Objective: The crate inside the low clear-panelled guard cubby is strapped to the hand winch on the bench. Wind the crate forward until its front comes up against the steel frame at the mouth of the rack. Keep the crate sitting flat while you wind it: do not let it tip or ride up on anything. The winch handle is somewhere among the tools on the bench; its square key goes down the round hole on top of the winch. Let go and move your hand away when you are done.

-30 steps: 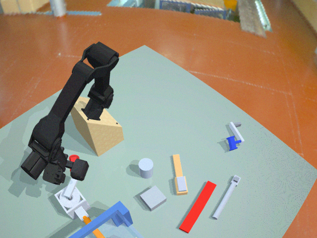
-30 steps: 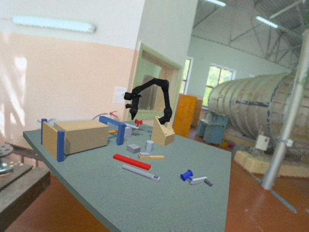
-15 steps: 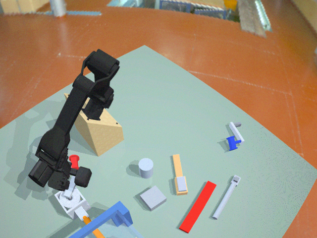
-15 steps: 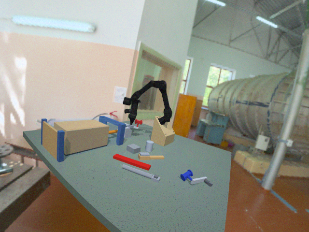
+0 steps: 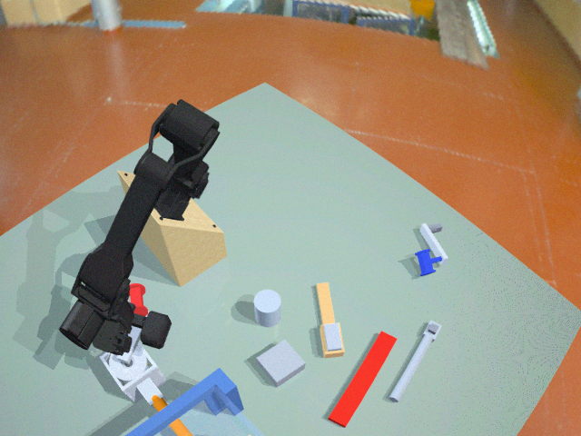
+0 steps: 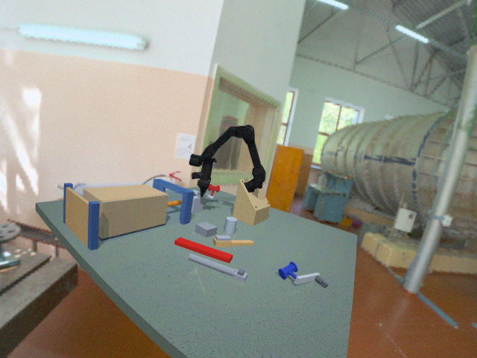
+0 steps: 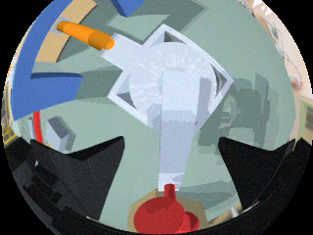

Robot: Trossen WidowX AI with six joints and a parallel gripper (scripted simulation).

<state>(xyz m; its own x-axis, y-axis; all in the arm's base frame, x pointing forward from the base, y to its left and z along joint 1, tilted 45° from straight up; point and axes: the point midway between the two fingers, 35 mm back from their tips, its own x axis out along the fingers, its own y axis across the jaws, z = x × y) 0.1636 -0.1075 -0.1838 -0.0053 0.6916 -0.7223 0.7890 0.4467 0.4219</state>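
Hovering wide open and empty above the winch (image 5: 133,371) (image 6: 197,203), lower left in the top view, the claw (image 5: 126,344) (image 6: 202,194) (image 7: 174,143) probably straddles the fitted crank's arm (image 7: 178,142) to descend and turn it, drawing the crate (image 6: 133,209), left of the exterior view, forward.

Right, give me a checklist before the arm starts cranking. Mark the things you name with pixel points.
1. Red-knobbed crank (image 5: 134,339) (image 6: 213,188) (image 7: 177,152) on the winch (image 5: 157,375) (image 6: 197,206) (image 7: 127,53): ok.
2. Its key fully down the hole: cannot tell, the joint is covered.
3. Strap (image 5: 173,417) (image 6: 174,203) (image 7: 85,35) running from winch towards crate (image 6: 133,209) (image 7: 51,48): ok.
4. Crate flat: ok, no visible tipping.
5. Crate front against the blue frame (image 5: 187,396) (image 6: 186,208) (image 7: 24,95): not ok, gap remains.
6. Gripper (image 5: 123,351) (image 6: 203,195) (image 7: 174,143) closed on crank: not ok, open.
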